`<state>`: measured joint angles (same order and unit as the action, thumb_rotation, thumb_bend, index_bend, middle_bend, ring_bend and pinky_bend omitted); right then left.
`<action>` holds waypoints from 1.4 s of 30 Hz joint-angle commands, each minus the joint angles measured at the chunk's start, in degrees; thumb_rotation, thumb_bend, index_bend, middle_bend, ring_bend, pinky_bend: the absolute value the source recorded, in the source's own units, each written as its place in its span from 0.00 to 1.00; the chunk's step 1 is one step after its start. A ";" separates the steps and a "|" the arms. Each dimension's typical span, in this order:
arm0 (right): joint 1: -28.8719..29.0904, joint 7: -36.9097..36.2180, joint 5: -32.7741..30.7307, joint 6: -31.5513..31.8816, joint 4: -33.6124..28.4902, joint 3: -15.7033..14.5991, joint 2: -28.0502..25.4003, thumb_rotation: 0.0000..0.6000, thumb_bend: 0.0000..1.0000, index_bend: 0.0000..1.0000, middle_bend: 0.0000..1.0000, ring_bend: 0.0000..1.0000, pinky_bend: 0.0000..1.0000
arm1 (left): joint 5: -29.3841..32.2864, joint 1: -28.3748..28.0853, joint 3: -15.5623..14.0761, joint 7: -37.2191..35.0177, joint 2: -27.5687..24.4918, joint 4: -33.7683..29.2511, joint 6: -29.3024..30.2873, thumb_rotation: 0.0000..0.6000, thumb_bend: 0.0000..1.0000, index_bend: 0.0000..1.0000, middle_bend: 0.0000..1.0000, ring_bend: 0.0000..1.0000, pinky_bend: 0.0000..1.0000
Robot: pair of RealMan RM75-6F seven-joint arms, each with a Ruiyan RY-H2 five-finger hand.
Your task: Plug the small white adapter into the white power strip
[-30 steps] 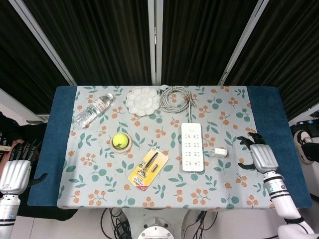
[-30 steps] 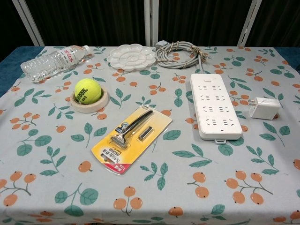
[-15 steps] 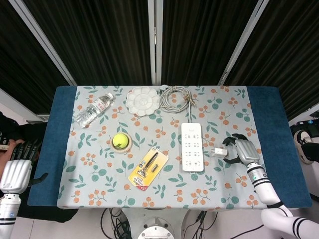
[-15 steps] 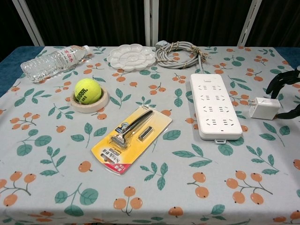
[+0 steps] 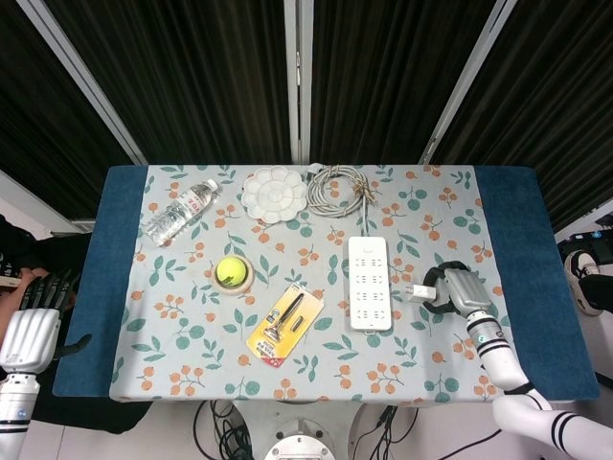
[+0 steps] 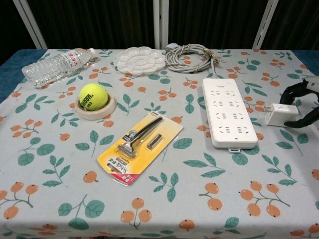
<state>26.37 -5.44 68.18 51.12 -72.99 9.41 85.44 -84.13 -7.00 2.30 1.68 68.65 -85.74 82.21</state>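
One adapter, one power strip, two hands.

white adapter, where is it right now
In the chest view the white adapter lies on the table's right side, just right of the power strip, with the right hand around it.

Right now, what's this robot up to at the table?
Its right hand is closing around the small white adapter, which lies on the tablecloth just right of the white power strip. The adapter is not plugged in yet. The left hand hangs off the table's left edge, holding nothing.
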 commanded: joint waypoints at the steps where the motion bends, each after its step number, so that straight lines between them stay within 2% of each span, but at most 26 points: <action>1: 0.07 -0.14 0.36 0.58 0.20 0.03 0.32 1.00 0.18 0.54 0.48 0.25 0.14 | -0.07 0.03 -0.07 -0.30 0.08 0.20 -0.02 1.00 0.13 0.01 0.00 0.00 0.00; 4: 0.11 0.87 1.40 1.77 -0.18 -0.20 -0.16 1.00 0.25 0.61 0.50 0.31 0.14 | -0.11 0.06 -0.11 -0.61 0.10 0.39 -0.02 1.00 0.13 0.01 0.00 0.00 0.00; 7: 0.43 5.04 1.95 2.52 -2.10 -0.66 -2.56 1.00 0.29 0.64 0.52 0.34 0.14 | -0.15 0.10 -0.13 -0.89 0.08 0.57 0.03 1.00 0.13 0.01 0.00 0.00 0.00; 9: 0.80 8.97 1.79 2.78 -4.30 -0.83 -4.91 1.00 0.32 0.65 0.53 0.35 0.14 | -0.19 0.11 -0.15 -1.03 0.10 0.67 0.02 1.00 0.13 0.01 0.00 0.00 0.00; 13: 3.01 21.85 -0.59 1.55 -11.38 -0.96 -12.22 1.00 0.33 0.66 0.54 0.36 0.14 | -0.35 -0.02 -0.19 -1.18 0.11 0.74 -0.14 1.00 0.13 0.01 0.00 0.00 0.00; 17: 7.06 35.25 -7.73 -2.32 -18.79 -1.02 -19.11 1.00 0.36 0.67 0.55 0.36 0.13 | -0.47 -0.08 -0.23 -1.09 0.33 0.70 -0.15 1.00 0.13 0.01 0.00 0.00 0.00; 22: 14.00 49.55 -21.26 -6.58 -24.42 -3.13 -23.89 1.00 0.38 0.69 0.56 0.37 0.03 | -0.35 -0.04 -0.33 -0.98 0.23 0.37 -0.32 1.00 0.13 0.01 0.00 0.00 0.00; 24: 16.97 54.91 -26.20 -6.15 -25.33 -4.61 -24.10 1.00 0.38 0.69 0.55 0.37 0.00 | -0.16 0.02 -0.32 -0.98 0.20 0.36 -0.37 1.00 0.13 0.01 0.00 0.00 0.00; 29: 23.74 68.18 -36.64 -0.18 -26.73 -8.96 -20.90 1.00 0.39 0.69 0.55 0.37 0.00 | 0.27 0.12 -0.33 -1.13 0.40 0.41 -0.62 1.00 0.13 0.01 0.00 0.00 0.00; 36: 28.36 77.20 -42.42 5.54 -24.83 -12.40 -14.78 1.00 0.40 0.68 0.55 0.37 0.00 | 0.43 -0.12 -0.24 -1.64 0.64 0.82 -1.11 1.00 0.13 0.01 0.00 0.00 0.00; 42: 30.21 79.03 -44.58 7.17 -22.11 -13.39 -10.32 1.00 0.40 0.67 0.54 0.37 0.00 | 0.52 -0.14 -0.31 -2.35 1.04 1.43 -1.38 1.00 0.13 0.01 0.00 0.00 0.00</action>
<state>56.07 73.15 24.18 57.86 -95.89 -3.53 74.23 -83.64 -7.14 2.00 -0.64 69.66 -84.34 80.86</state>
